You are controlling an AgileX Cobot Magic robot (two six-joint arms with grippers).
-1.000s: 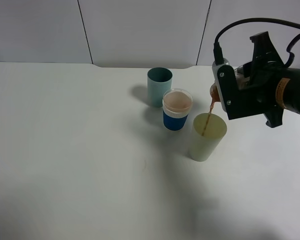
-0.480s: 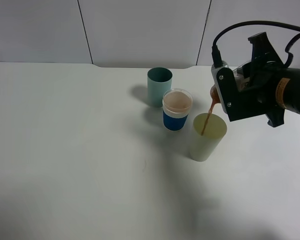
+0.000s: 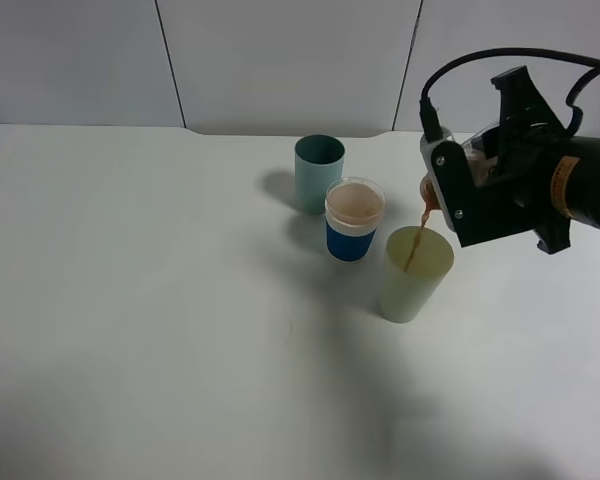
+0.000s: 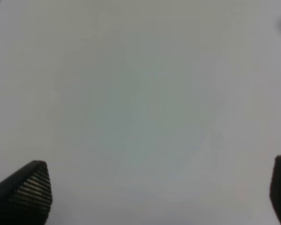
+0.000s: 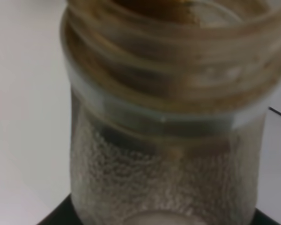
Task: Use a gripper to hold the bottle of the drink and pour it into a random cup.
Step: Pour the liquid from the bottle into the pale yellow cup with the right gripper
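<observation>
Kept the bottle of the drink (image 3: 427, 190) pinched in the right end effector (image 3: 458, 190), mouth just above the cup (image 3: 412, 275) on the counter (image 3: 130, 300). Tipped it slightly over the last second without breaking the stream: pouring judged well underway. Saw wet neck threads only by right wrist; spread left end effector (image 4: 152, 194) only by left wrist.

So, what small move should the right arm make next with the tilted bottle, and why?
Probably tip the small clear plastic bottle slightly further in the black right gripper: its thin brown stream lands inside the pale yellow-green tapered plastic cup, so the aim looks good.
</observation>
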